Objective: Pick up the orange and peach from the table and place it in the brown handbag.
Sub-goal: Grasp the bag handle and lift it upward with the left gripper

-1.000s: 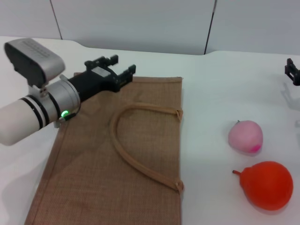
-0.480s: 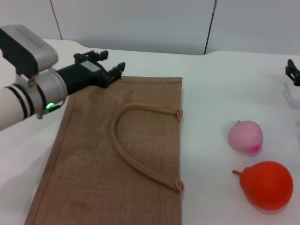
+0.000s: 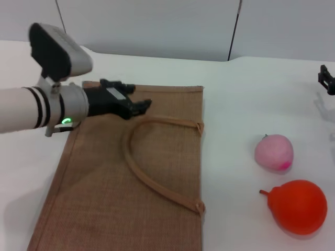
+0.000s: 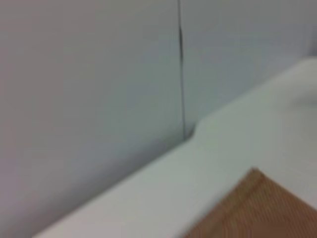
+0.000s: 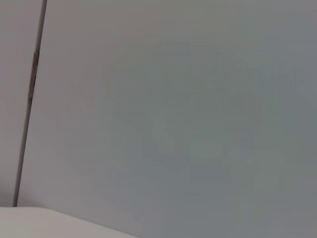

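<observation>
Head view alone shows left gripper (image 3: 137,104), perhaps touching brown handbag (image 3: 104,183).

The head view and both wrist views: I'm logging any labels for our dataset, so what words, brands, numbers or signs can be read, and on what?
None: no readable text shows on the brown handbag, the peach, the orange, the table or the left gripper.
</observation>
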